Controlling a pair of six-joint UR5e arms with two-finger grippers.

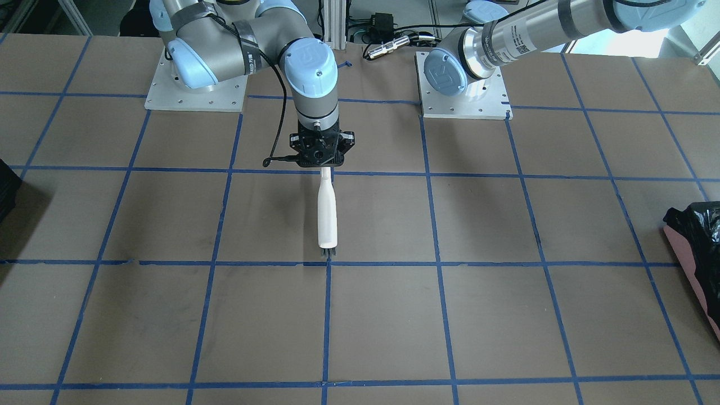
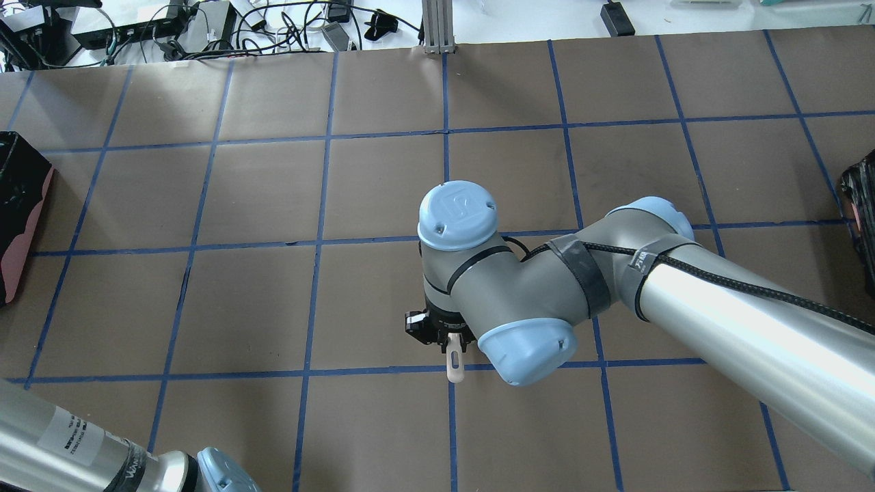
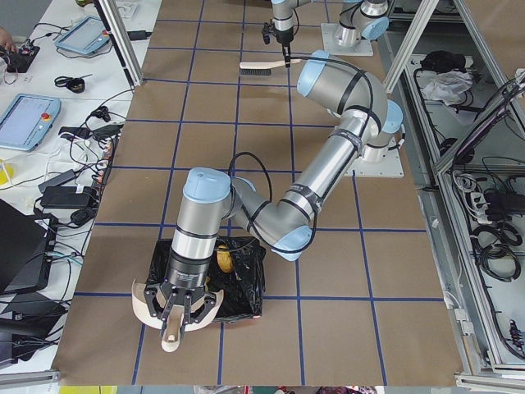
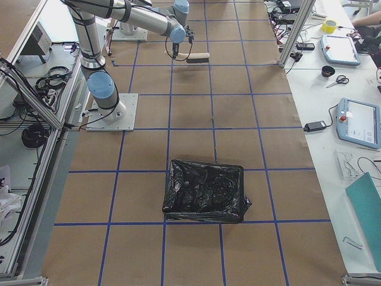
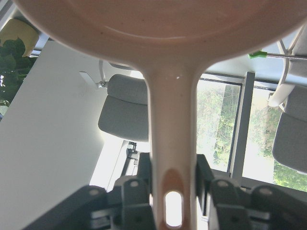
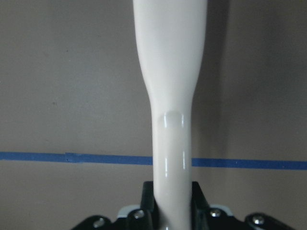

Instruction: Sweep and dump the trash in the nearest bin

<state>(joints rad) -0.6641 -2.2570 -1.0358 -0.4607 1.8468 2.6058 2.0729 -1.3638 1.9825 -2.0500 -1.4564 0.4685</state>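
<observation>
My left gripper (image 5: 172, 196) is shut on the handle of the cream dustpan (image 5: 168, 28). In the exterior left view the left gripper (image 3: 180, 316) holds the dustpan (image 3: 143, 300) tipped at the rim of the bin (image 3: 246, 287), which is lined with a black bag. One yellowish scrap of trash (image 3: 223, 261) lies inside the bin; the other scraps are hidden. My right gripper (image 1: 322, 163) is shut on a white brush (image 1: 326, 214) at the table's middle, bristles just above the table. The brush handle fills the right wrist view (image 6: 168, 72).
The pink-sided bin shows at the table's edge (image 1: 697, 281), (image 2: 20, 225). A second black-bagged container (image 4: 205, 190) stands at the opposite end (image 2: 861, 212). The brown table (image 1: 450, 326) carries a blue tape grid. Cables and equipment lie beyond the table's far edge (image 2: 205, 27).
</observation>
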